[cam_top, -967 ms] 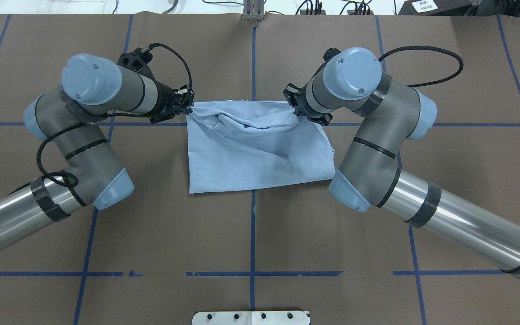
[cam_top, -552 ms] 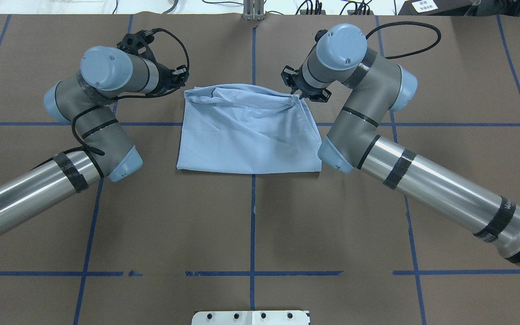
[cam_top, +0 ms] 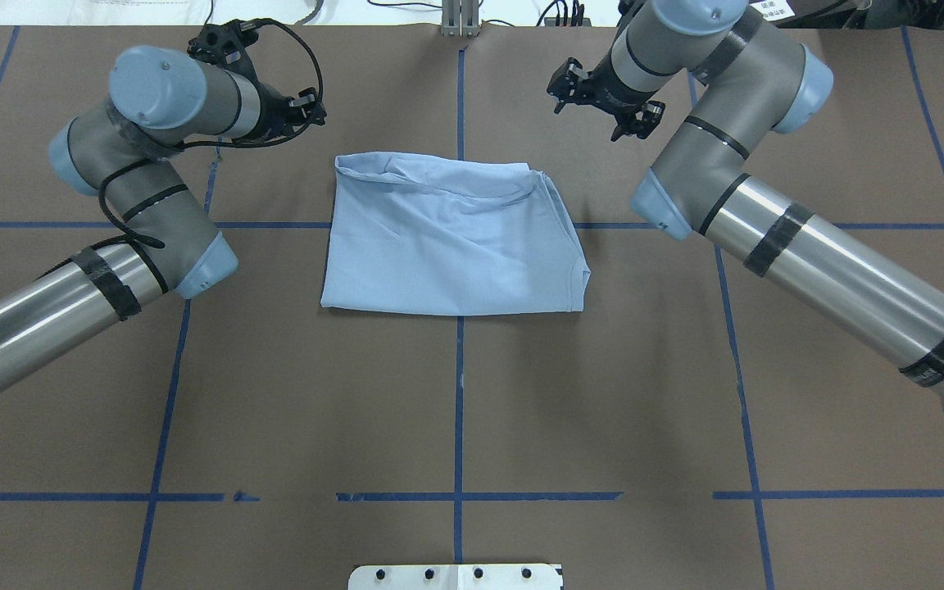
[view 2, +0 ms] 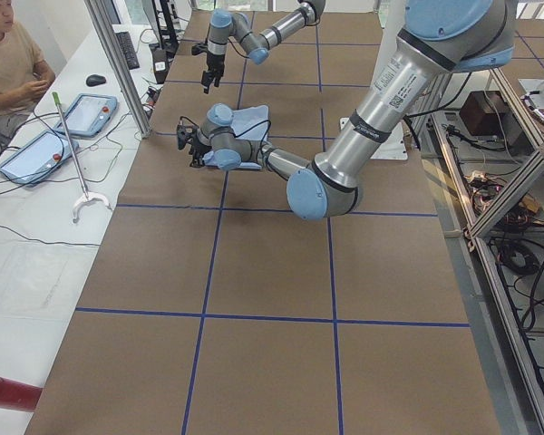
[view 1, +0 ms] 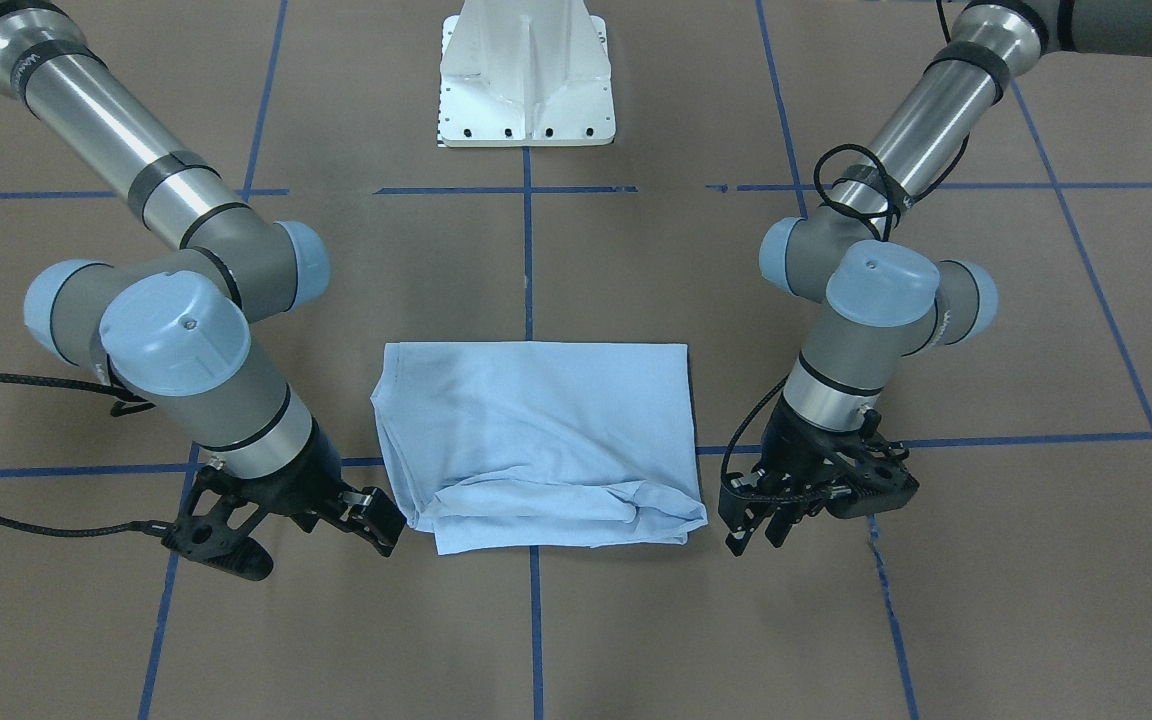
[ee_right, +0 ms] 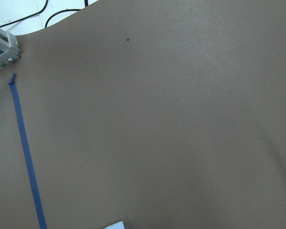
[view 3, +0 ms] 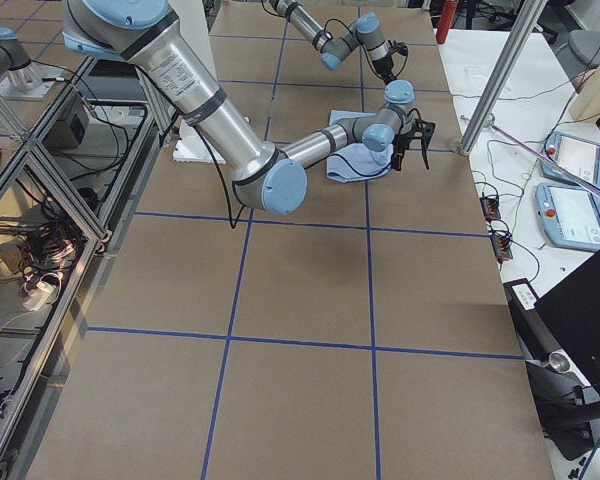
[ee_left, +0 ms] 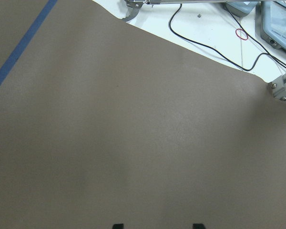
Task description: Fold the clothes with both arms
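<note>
T-shirt (cam_top: pixel 456 246) light blue, folded rectangle; far edge rumpled; lying flat

Left pincer (ee_left: pixel 157 225) fingertips (ee_left: pixel 117 225) cropped at edge

Brown table cover (cam_top: pixel 316 410), blue tape grid (cam_top: pixel 457 426); white side bench (view 2: pixel 27 263), perhaps tablets (view 2: pixel 32 154); aluminium post (view 2: pixel 120 63).

No text is legible. Dark lettering on the left arm (view 2: pixel 396 86) and a white label (cam_top: pixel 770 10) beyond the counter (cam_top: pixel 456 410) are too small to read.
</note>
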Controlling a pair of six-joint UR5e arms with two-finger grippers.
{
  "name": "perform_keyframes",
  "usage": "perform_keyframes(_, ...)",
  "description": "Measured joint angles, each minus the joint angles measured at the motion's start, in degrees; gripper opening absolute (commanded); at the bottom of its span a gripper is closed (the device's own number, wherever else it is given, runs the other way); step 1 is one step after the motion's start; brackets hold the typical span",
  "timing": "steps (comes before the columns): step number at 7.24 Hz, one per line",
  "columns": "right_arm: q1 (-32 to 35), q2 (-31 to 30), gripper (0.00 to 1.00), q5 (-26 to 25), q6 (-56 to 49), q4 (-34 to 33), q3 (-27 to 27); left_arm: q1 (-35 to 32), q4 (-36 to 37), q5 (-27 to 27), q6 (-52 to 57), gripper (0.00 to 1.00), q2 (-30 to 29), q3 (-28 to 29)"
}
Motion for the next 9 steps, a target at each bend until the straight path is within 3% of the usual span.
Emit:
perform_keyframes(3, 10.01, -11.23, 1.00, 9.74, -14.60, -0.44, 4.93, -8.45, 0.53, -10.46, 22.40, 0.57, 8.46, -5.41)
perform_keyframes(5, 20.15, -18.70, 1.00, 15.77, -33.08, -2.29, 5.75, -17.46, 1.85, -16.66, 38.01, 0.57, 15.51, -8.47)
perform_keyframes(7, 28.23, -24.62, 1.00, 18.09, -50.87, -8.45, 7.74, -27.39, 8.62, -20.09, 56.66, 0.57, 20.90, -10.41)
perform_keyframes(8, 30.55, -27.98, 1.00, 18.48, -57.05, -11.01, 9.83, -32.12, 15.31, -22.10, 63.52, 0.66, 22.54, -12.04)
perform_keyframes(9, 31.68, -30.43, 1.00, 18.63, -60.09, -12.55, 11.81, -35.91, 23.33, -24.40, 67.48, 1.00, 23.30, -13.95)
